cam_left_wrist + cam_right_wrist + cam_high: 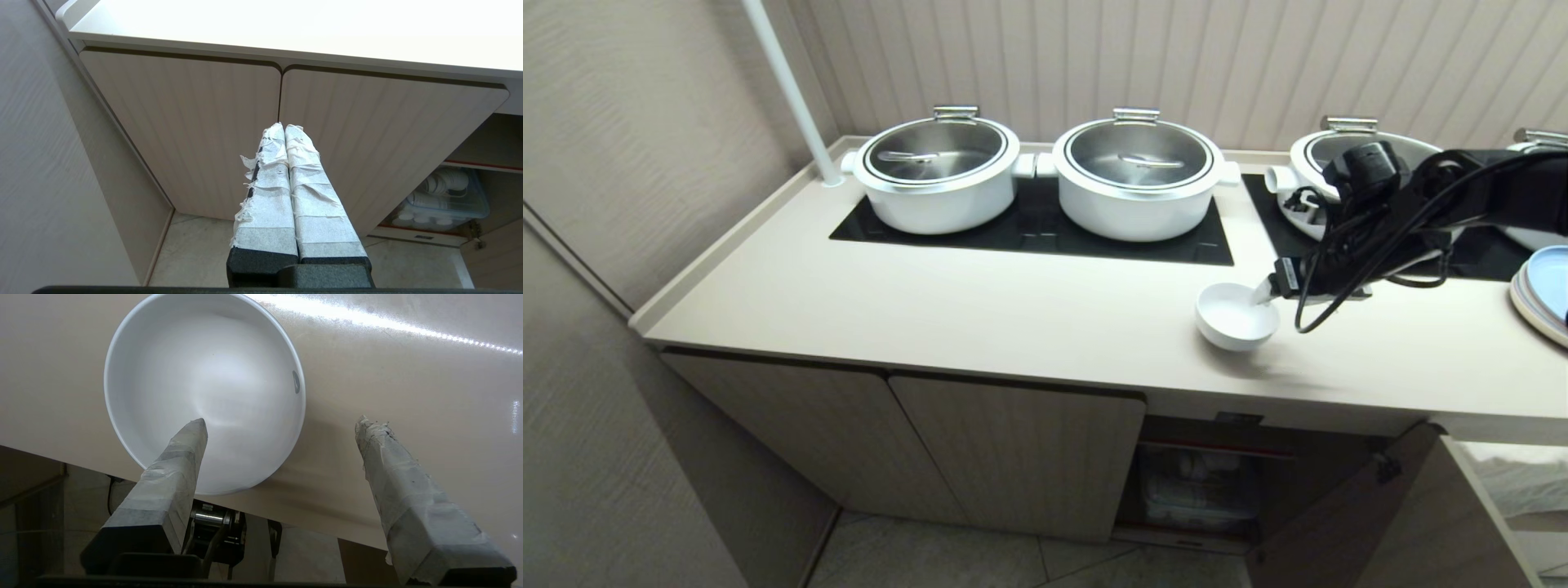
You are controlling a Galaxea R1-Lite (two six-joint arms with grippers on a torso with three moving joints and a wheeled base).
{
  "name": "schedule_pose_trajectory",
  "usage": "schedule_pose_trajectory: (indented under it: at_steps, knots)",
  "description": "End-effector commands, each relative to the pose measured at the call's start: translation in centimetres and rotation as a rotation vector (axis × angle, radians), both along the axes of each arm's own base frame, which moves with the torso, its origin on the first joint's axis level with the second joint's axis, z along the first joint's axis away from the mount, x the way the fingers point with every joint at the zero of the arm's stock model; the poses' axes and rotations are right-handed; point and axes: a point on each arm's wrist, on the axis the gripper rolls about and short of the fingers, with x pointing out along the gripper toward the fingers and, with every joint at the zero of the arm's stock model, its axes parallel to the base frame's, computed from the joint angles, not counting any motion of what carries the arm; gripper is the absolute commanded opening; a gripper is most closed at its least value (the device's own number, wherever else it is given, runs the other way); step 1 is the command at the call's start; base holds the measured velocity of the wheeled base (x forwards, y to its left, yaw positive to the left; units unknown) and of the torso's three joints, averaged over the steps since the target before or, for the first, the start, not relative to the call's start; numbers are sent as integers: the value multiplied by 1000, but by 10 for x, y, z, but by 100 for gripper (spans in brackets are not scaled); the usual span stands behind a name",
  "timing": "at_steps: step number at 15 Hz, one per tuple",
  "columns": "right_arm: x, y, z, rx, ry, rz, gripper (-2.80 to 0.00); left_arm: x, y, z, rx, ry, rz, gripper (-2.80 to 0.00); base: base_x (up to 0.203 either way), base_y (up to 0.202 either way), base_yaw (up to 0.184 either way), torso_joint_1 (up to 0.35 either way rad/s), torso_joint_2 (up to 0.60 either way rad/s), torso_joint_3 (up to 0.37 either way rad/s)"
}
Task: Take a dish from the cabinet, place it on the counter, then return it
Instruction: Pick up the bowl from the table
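One white bowl [1235, 315] sat upright on the cream counter [980, 314], near its front edge and to the right of centre, nothing inside it. The right gripper [282, 428] reached in from the right at counter level, its taped fingers [392, 465] spread wide apart, one finger over the bowl's interior and the other outside the rim above bare counter; neither finger clamped the bowl, though whether the inner one touched it could not be told. The left gripper [284, 128] hung low in front of the cabinet [196, 134], its two taped fingers pressed together with nothing between them, pointing toward the seam of two closed ribbed doors. Further right, one cabinet bay [1209, 482] stood open below the bowl, showing a red-edged shelf and a clear plastic bin [443, 200] of white crockery. At the back of the counter, two large white pots with steel-rimmed glass lids [938, 171] [1138, 173] stood side by side on a black glass hob panel [1045, 229]. A third pot [1339, 151] lay partly hidden behind the right arm. A stack of plates [1543, 294] rested at the far right edge.
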Motion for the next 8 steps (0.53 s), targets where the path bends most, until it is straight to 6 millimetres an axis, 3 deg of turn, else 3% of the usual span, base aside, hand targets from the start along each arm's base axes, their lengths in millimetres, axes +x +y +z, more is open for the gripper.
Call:
schedule_pose_trajectory:
  at_steps: [1,8]
  knots:
    - [1,2,-3,4,13,2,0,0,0,0,-1,-1,1,-280,0,0,0,0,0,0]
    - [13,2,-26,-36,53,-29,0,0,0,0,-1,-2,1,-280,0,0,0,0,0,0]
